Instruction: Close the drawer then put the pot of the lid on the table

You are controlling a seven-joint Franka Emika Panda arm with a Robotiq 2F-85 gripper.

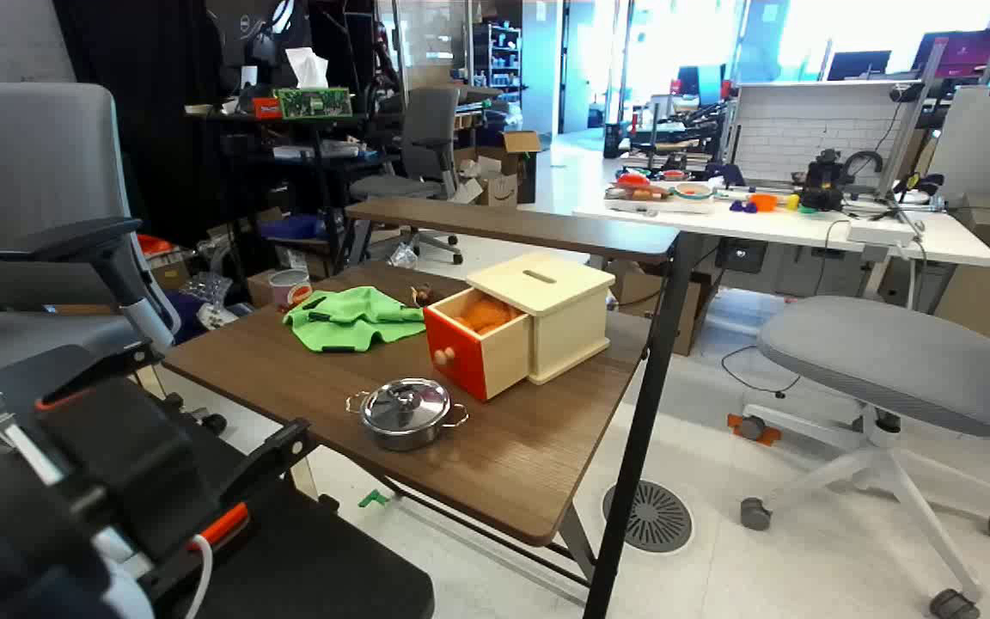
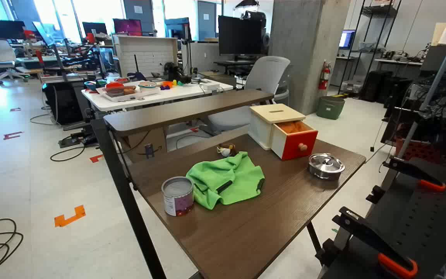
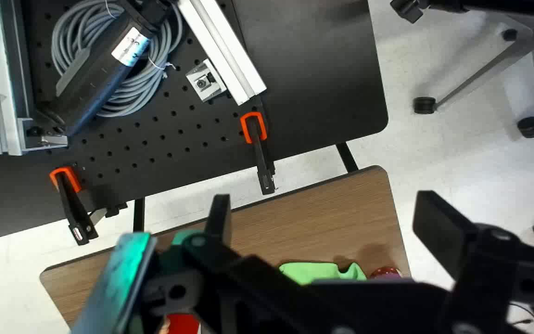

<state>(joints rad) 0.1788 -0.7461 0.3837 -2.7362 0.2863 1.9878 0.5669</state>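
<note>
My end effector (image 3: 323, 215) is spread wide with nothing in its grip. The drawer (image 1: 495, 357) sticks out of the box (image 1: 577, 322); it looks light and stiff, so I'd push flat on its red front (image 1: 465, 365). The pot (image 1: 405, 438) sits on the table (image 1: 508, 481) near the front of the box, its lid (image 1: 407, 407) on top. That lid is likely hard and slippery, so I'd pinch its little knob (image 1: 410, 399), though the shine makes that tricky to see.

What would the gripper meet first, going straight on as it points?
Probably the table, near its edge by the black bench; its top shows between the fingers. Depth is unclear, so the gripper could just miss.
</note>
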